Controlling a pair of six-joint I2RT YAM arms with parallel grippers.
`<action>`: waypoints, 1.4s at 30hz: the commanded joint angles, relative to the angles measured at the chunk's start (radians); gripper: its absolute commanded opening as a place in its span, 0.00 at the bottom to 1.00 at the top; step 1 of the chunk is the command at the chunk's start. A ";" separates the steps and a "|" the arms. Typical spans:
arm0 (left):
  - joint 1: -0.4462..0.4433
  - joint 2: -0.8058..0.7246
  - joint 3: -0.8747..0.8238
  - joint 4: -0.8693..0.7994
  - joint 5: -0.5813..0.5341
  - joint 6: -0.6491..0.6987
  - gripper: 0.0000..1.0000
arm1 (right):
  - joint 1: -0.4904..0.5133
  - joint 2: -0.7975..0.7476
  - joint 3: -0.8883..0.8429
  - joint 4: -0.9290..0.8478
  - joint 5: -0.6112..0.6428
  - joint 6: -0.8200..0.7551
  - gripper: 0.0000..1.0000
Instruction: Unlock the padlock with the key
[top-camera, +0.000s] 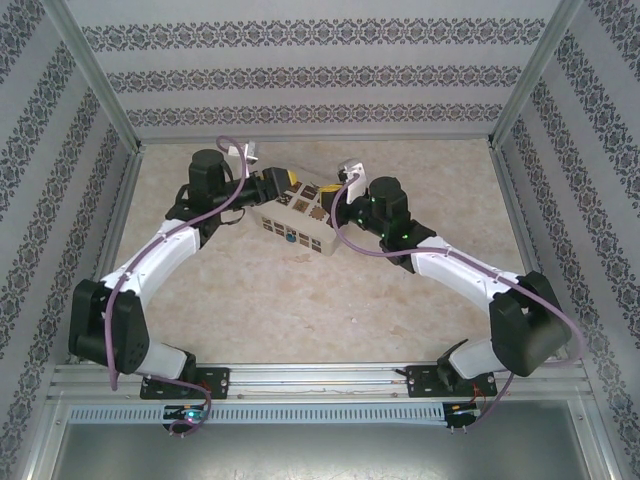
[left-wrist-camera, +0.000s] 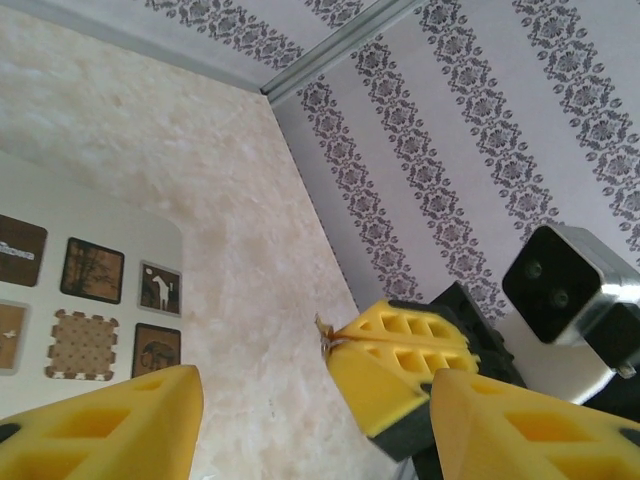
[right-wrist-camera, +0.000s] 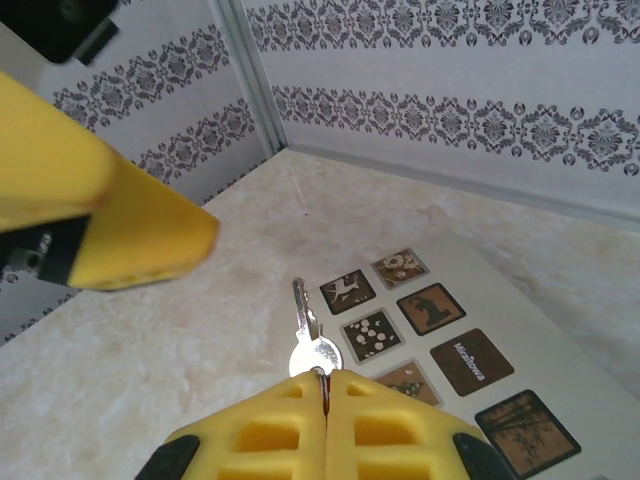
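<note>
From above, the padlock (top-camera: 288, 238) is a blue speck on the cream box's (top-camera: 305, 228) near face, nearer the bases than either gripper. Left wrist: the left gripper (left-wrist-camera: 315, 400) gapes wide. Right wrist: the right gripper (right-wrist-camera: 325, 385) pinches the key (right-wrist-camera: 308, 335) (blade straight ahead, over the tiled top).

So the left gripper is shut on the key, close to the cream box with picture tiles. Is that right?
Not quite: the right gripper is shut on the key, as the right wrist view shows. The left gripper is open. The rest holds: it is close to the cream box.
</note>
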 joint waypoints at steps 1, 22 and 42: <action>-0.026 0.035 0.038 0.117 0.013 -0.079 0.59 | 0.012 0.013 0.038 0.089 -0.032 0.030 0.00; -0.066 0.146 0.063 0.285 0.019 -0.196 0.26 | 0.031 0.034 0.046 0.112 -0.031 0.051 0.00; 0.020 0.078 0.083 0.193 0.094 -0.094 0.00 | -0.073 0.002 0.013 0.162 -0.235 0.197 0.41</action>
